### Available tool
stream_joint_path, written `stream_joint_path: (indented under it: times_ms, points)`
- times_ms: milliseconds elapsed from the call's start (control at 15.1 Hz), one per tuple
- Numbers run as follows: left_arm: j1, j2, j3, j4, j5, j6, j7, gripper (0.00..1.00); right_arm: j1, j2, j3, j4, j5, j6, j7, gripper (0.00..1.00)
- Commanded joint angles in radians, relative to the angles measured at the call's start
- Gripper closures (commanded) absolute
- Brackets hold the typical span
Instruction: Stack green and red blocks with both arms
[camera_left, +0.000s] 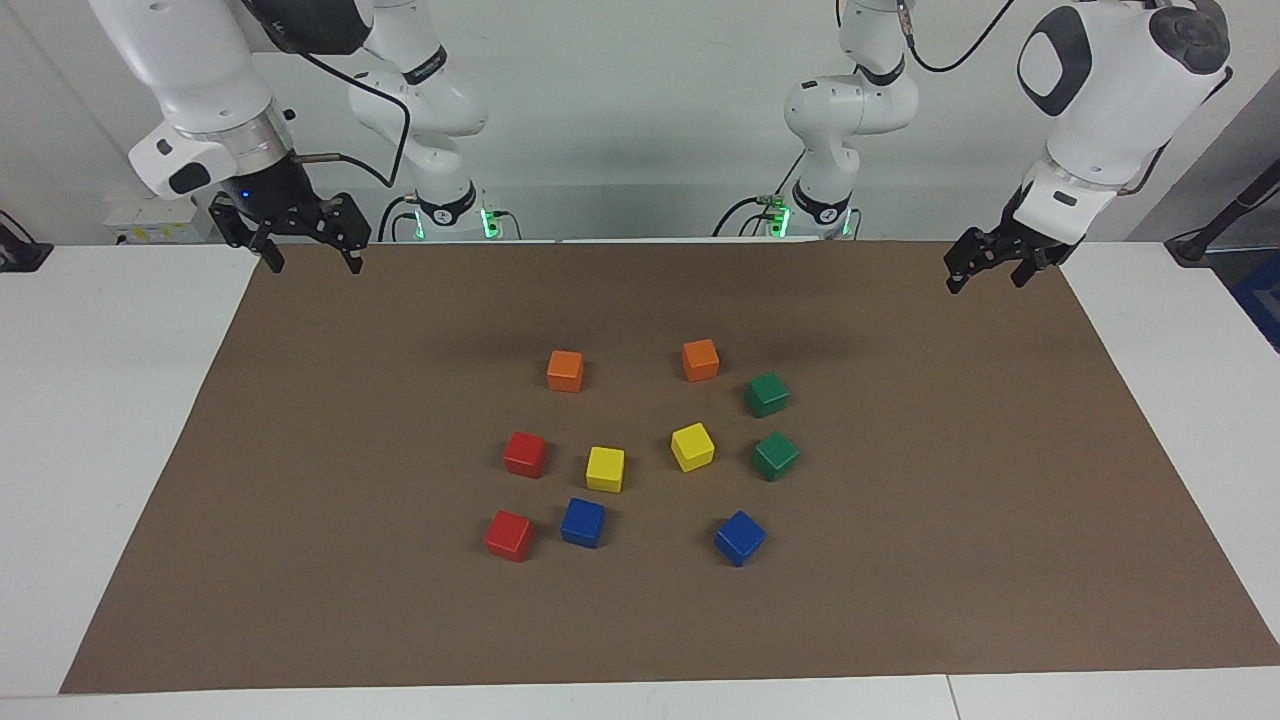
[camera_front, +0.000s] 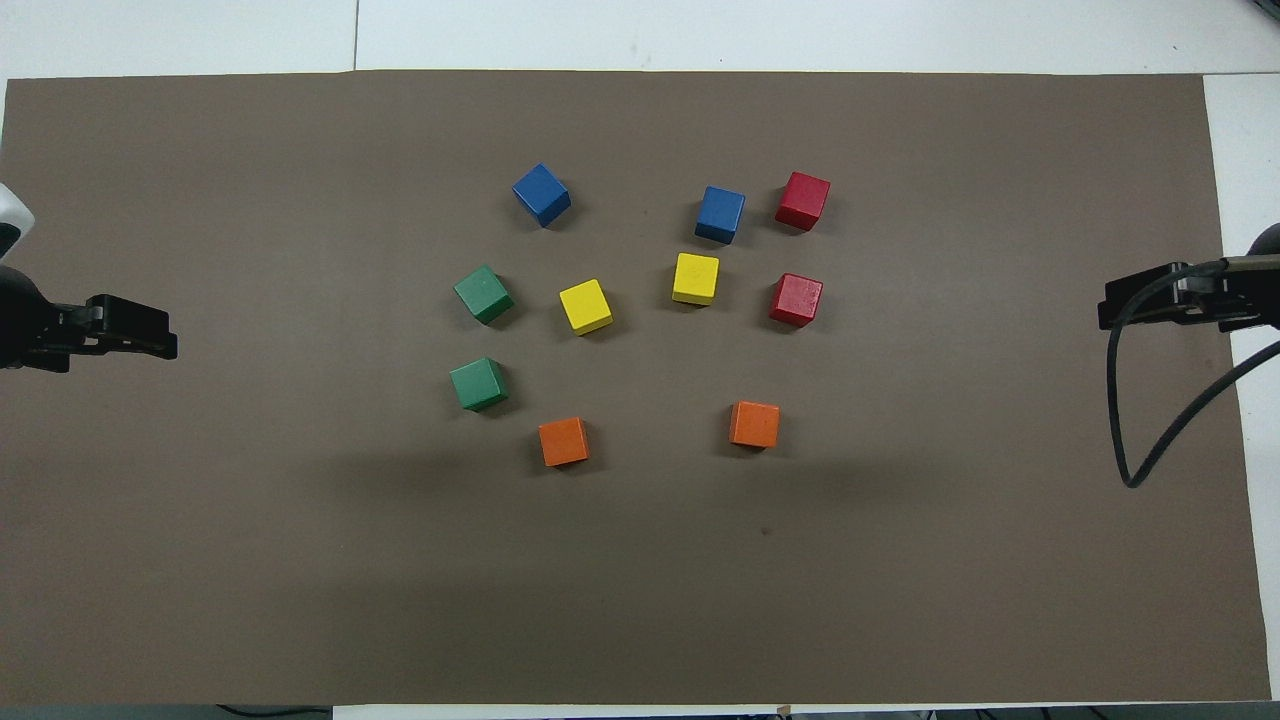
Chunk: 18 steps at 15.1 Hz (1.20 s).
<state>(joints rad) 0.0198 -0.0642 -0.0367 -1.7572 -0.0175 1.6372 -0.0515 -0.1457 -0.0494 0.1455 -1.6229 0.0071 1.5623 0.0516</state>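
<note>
left end effector: mine, hanging in the air over the brown mat's edge at the left arm's end of the counter, fingers apart, nothing in them
right end effector: also mine, up over the mat's edge at the right arm's end, fingers spread wide, holding nothing
both arms: parked out at the ends, well apart from every cube, just waiting
brown mat: covers most of the white counter, all ten cubes sit loose on it around the middle, none stacked
landmark: I'm using the yellow pair in the middle, the yellow cube on the left arm's side and the other yellow cube on the right arm's side
green blocks: one green block just beside the first yellow cube toward the left arm's end, the second green block a bit nearer to the robots than that one, the two close but not touching
red blocks: one red block beside the second yellow cube toward the right arm's end, the second red block farther from the robots than it
orange cubes: orange cube and its twin, another orange cube, both nearer to the robots than the yellow pair
blue cubes: blue cube and a second blue cube, both farther from the robots than the yellow pair, the first one right next to the second red block
</note>
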Motion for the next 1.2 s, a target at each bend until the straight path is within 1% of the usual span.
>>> stream_joint_path:
  times_ms: [0, 199, 598, 797, 930, 1129]
  points:
    - [0.0, -0.011, 0.001, -0.002, 0.022, -0.003, 0.002, 0.0, -0.008, 0.0, 0.005, 0.003, 0.011, 0.012, 0.017, 0.0]
    - [0.0, -0.011, 0.001, -0.002, 0.022, -0.003, 0.002, 0.0, -0.009, -0.001, 0.005, 0.003, 0.011, 0.015, 0.017, 0.0]
    - [0.0, -0.011, 0.001, -0.002, 0.022, -0.003, 0.002, 0.0, 0.009, -0.021, 0.011, -0.04, 0.011, 0.022, 0.017, 0.0]
    - [0.0, -0.011, 0.001, -0.002, 0.022, -0.003, 0.002, 0.0, 0.026, -0.032, 0.009, -0.093, 0.011, 0.099, 0.03, 0.0]
    - [0.0, -0.011, 0.001, -0.002, 0.022, -0.003, 0.002, 0.0, 0.028, -0.026, 0.011, -0.138, 0.011, 0.174, 0.089, 0.0]
    - [0.0, -0.011, 0.001, -0.002, 0.022, -0.003, 0.002, 0.0, 0.081, -0.018, 0.011, -0.241, 0.013, 0.297, 0.23, 0.0]
